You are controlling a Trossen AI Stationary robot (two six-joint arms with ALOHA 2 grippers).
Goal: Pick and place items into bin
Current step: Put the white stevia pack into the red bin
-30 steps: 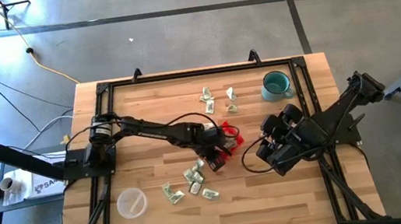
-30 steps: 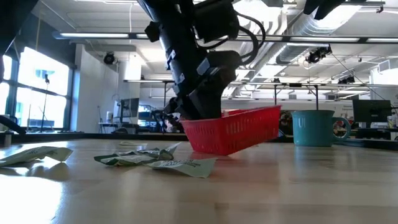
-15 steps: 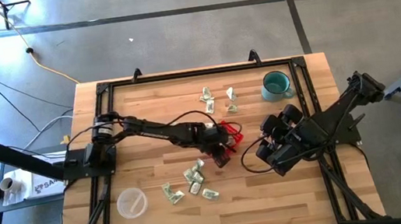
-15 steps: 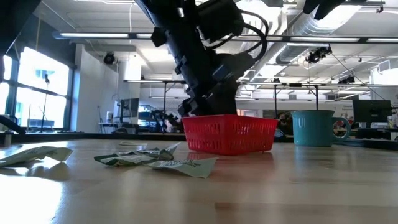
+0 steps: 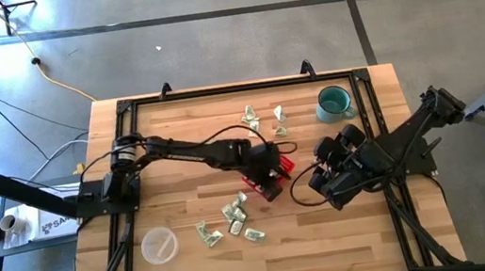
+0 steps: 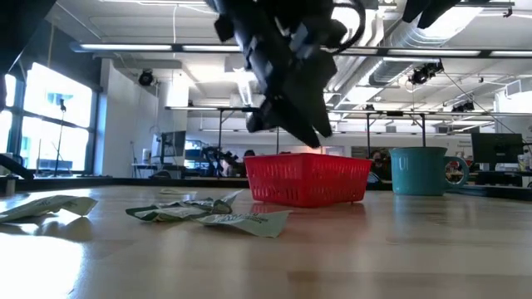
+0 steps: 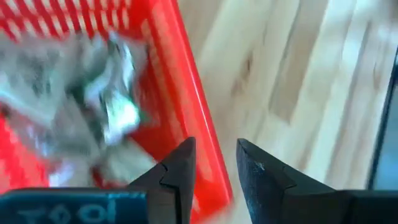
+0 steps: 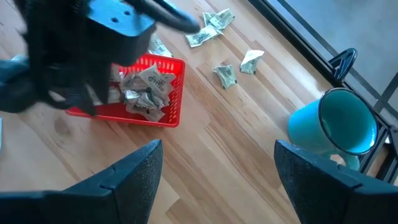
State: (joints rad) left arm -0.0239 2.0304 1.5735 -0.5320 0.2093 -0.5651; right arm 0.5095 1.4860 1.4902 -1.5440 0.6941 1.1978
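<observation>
The red mesh bin (image 6: 307, 178) stands flat on the wooden table near its middle, with several pale green-and-white packets (image 8: 140, 87) inside. My left gripper (image 7: 216, 149) hovers open just above the bin's rim (image 7: 186, 81), slanting down, nothing between its fingers. More packets lie loose on the table near the front (image 5: 230, 218) and toward the far edge (image 5: 264, 118). My right gripper (image 8: 217, 180) waits wide open above the table, to the bin's right.
A teal mug (image 5: 334, 102) stands at the far right of the table. A clear plastic cup (image 5: 158, 245) stands near the front left. A black frame (image 5: 236, 87) runs round the table's edges. Bare wood lies between the bin and the mug.
The bin, which stood tipped with one end off the table, has come down flat. My left gripper has then risen clear above the bin's rim.
</observation>
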